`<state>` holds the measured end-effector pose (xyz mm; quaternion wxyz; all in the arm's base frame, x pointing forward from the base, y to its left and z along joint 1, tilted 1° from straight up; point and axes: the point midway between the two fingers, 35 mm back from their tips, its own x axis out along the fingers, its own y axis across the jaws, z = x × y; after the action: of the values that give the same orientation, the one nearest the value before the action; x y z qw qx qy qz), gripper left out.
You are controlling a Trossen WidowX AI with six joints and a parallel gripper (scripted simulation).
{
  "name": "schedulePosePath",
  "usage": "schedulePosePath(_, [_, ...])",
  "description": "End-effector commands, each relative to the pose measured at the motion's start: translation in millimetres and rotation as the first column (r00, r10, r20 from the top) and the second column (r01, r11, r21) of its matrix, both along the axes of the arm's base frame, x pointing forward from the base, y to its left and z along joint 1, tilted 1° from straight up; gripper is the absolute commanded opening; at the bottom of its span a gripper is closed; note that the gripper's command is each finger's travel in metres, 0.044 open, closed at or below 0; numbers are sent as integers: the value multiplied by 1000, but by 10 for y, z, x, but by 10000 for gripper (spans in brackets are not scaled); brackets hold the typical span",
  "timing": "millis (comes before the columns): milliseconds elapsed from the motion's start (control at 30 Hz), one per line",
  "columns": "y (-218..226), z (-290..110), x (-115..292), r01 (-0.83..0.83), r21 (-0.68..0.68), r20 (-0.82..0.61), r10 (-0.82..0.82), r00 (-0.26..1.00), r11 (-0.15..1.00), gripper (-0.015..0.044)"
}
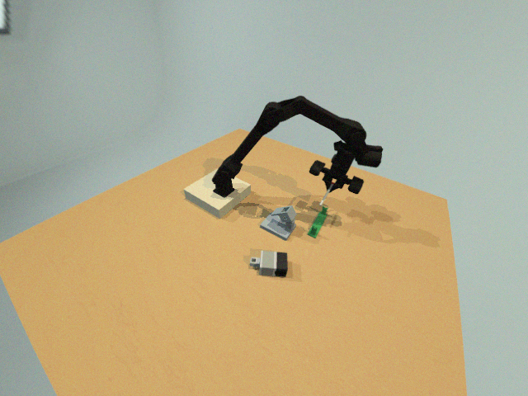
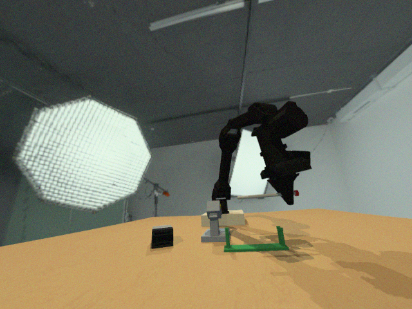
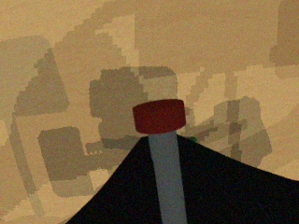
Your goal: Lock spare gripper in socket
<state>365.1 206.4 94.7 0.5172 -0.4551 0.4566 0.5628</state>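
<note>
My gripper [image 1: 332, 184] [image 2: 286, 196] is shut on the lock pin [image 1: 324, 196] [image 2: 257, 196] [image 3: 168, 193], a thin grey rod with a red head [image 2: 296, 192] [image 3: 160, 116]. It holds the pin level in the air above the green cradle [image 1: 318, 221] [image 2: 254, 246]. The pin is clear of the grey mount [image 1: 281, 219] [image 2: 212, 223], which stands to the left of the cradle with its socket [image 2: 212, 209] empty. The spare gripper [image 1: 271, 262] [image 2: 162, 236], a grey and black block with a small spigot, lies on the table in front of the mount.
The arm's beige base block [image 1: 217, 194] [image 2: 232, 217] stands behind the mount. The orange table [image 1: 128, 298] ends in edges at left and right.
</note>
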Motion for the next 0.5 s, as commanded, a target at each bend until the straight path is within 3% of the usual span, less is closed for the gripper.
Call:
schedulePosePath(0, [27,14,91,-5,2,6,5,1000,1000,0])
schedulePosePath(467, [31,-154,102,-7,2,5,7,1000,1000,0])
